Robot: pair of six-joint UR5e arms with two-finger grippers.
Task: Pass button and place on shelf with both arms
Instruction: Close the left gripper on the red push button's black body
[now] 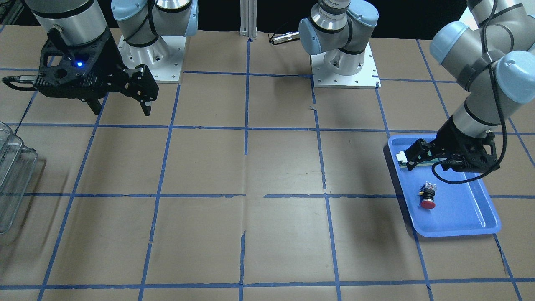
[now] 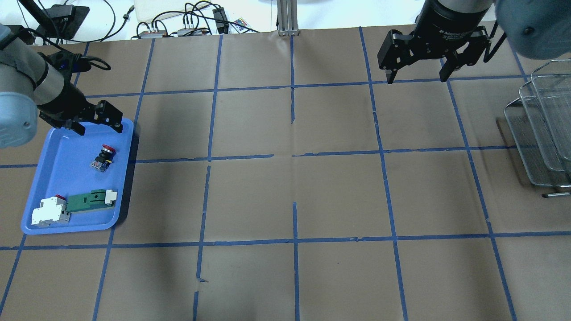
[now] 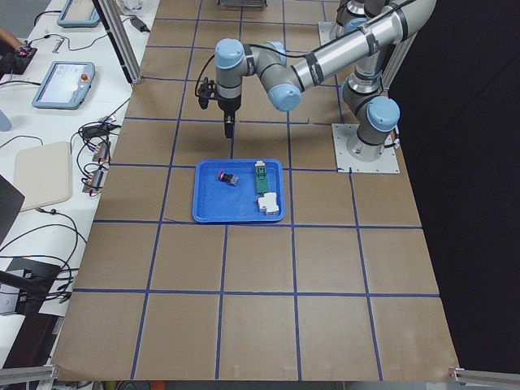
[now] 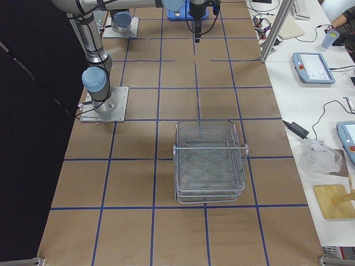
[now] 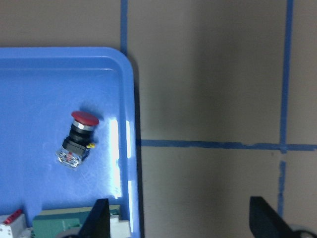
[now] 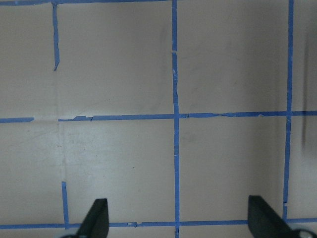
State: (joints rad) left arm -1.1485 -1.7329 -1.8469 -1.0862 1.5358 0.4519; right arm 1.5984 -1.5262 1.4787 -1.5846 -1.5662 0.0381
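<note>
The button (image 2: 103, 157), with a red cap on a black body, lies on its side in the blue tray (image 2: 62, 147). It also shows in the front view (image 1: 427, 198) and the left wrist view (image 5: 79, 136). My left gripper (image 2: 99, 130) is open and empty, raised over the tray's far edge, apart from the button; its fingertips (image 5: 99, 220) frame the tray's corner. My right gripper (image 2: 417, 79) is open and empty, high above the table at the far right, with bare paper below it (image 6: 179, 223). The wire-mesh shelf (image 2: 544, 129) stands at the right edge.
The tray also holds a green-and-white flat part (image 2: 89, 200) and a white block with red (image 2: 49, 211) at its far end. The table is brown paper with a blue tape grid. Cables and a monitor lie beyond the far edge.
</note>
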